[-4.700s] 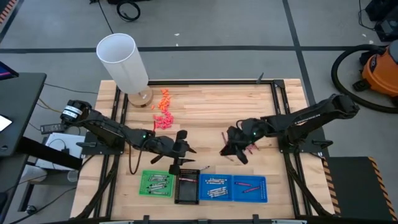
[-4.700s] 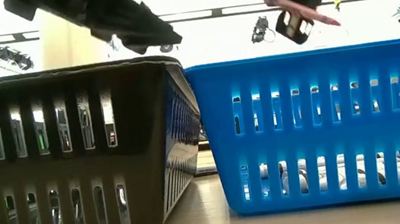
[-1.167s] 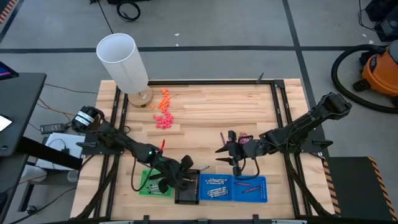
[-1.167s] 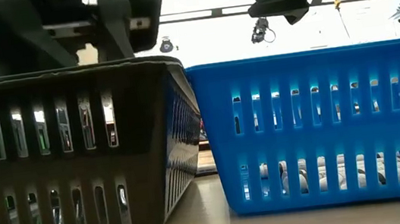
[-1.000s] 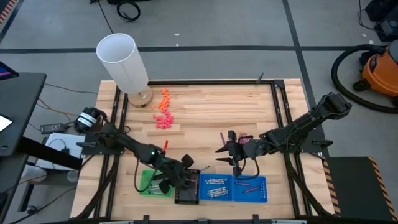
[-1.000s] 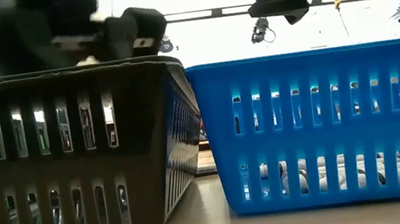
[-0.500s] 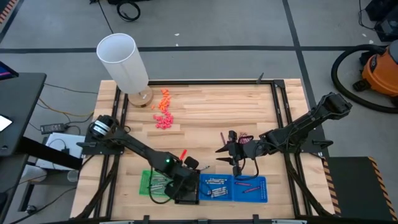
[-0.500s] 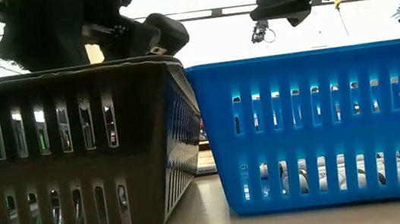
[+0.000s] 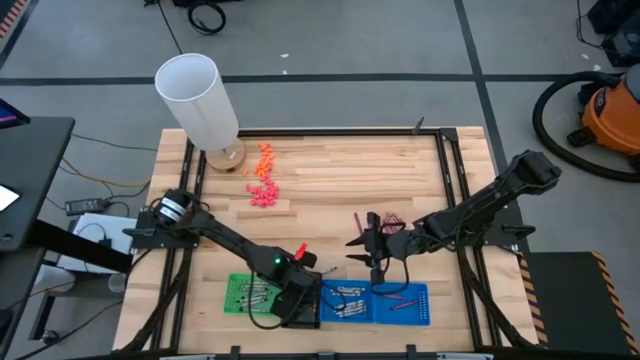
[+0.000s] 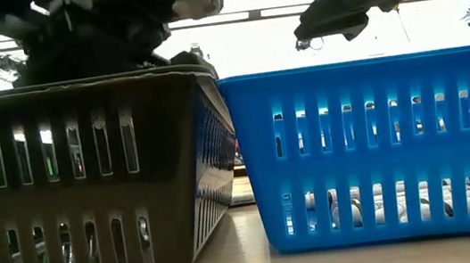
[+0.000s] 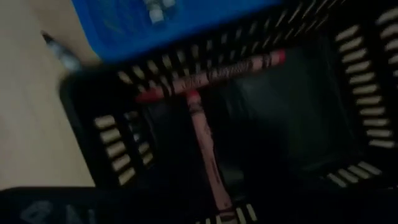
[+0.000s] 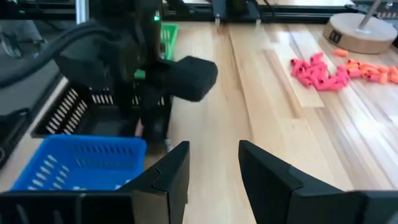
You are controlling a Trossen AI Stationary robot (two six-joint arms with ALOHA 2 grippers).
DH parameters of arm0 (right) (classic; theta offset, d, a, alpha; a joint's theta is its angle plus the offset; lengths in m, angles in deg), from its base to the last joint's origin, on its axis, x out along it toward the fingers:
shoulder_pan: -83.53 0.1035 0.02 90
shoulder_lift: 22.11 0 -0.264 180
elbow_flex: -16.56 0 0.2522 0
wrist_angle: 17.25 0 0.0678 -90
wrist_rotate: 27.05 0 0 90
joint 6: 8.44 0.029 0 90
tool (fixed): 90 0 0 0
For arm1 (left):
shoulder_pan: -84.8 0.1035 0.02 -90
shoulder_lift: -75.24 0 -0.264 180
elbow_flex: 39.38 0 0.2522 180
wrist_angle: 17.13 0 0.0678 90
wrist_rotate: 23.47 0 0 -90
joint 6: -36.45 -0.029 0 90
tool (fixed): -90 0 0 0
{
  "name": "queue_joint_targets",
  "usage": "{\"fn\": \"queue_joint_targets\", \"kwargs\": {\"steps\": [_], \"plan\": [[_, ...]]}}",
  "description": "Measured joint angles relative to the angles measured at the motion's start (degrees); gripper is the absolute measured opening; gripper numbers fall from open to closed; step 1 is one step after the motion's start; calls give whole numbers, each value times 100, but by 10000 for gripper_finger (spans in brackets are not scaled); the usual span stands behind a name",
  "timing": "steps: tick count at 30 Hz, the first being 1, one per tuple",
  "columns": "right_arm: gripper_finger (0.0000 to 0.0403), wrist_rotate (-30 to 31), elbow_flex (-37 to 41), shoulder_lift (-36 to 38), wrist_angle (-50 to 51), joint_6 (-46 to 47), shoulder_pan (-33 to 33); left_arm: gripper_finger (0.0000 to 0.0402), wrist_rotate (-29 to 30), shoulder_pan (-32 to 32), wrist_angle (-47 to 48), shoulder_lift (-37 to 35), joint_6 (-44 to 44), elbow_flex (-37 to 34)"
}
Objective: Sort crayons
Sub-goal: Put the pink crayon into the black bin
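My left gripper [image 9: 300, 297] hangs over the black tray [image 9: 299, 312] at the near edge. In the left wrist view, one red crayon [image 11: 211, 76] lies across the tray's far wall [image 11: 186, 68]. A second red crayon [image 11: 205, 155] slants up out of the tray toward the camera, and its upper end reaches the bottom edge of the view. My right gripper [image 12: 214, 162] stands open above the bare board [image 9: 372, 252], behind the blue trays [image 9: 375, 302], with nothing between its fingers. Grey crayons [image 9: 345, 297] and red crayons [image 9: 400, 297] lie in the blue trays. Loose magenta crayons [image 9: 386, 218] lie on the board.
A green tray [image 9: 248, 295] with grey sticks stands left of the black one. A tall white cylinder [image 9: 197, 97] on a wooden base stands at the far left. Orange and pink lumps [image 9: 262, 178] lie beside it. The middle of the board [image 9: 340, 180] is free.
My left gripper has gone down and toward the table's near edge, from above the bare board behind the trays to above the black tray. My right arm has kept its place.
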Motion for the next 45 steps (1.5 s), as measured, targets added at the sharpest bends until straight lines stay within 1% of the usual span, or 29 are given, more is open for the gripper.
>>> {"fn": "queue_joint_targets", "kwargs": {"steps": [7,11,14,19,21,24,26,29,32,34,37,39,45], "plan": [[148,-8,4,-110,-126,-149,0,143,-32,0,78,242,108,-10],[148,-6,4,-110,-108,-157,-1,136,-53,2,118,286,109,-8],[148,-4,4,-110,-139,-204,0,111,-55,11,122,284,109,-8],[148,-6,4,-110,-141,-218,0,41,-58,11,158,284,38,14],[148,-6,4,-110,-147,-216,-1,21,-61,21,221,286,38,83],[148,-6,4,-110,-171,-216,0,21,-81,69,417,286,181,305],[148,-6,4,-110,-173,-216,0,29,-89,117,614,286,296,484],[148,-6,4,-107,-172,-218,0,45,-356,178,1120,286,214,797],[148,-11,4,-107,-174,-216,0,49,-533,189,1496,286,171,996],[148,-35,4,-107,-171,-216,0,50,-761,223,1688,286,171,1097],[148,-46,4,-107,-171,-216,0,51,-1383,289,1809,286,120,1174],[148,-46,4,-107,-172,-218,0,52,-1717,318,1799,286,-255,1233],[148,-71,4,-107,-171,-242,12,53,-1521,120,1668,286,-2464,1198]]}}
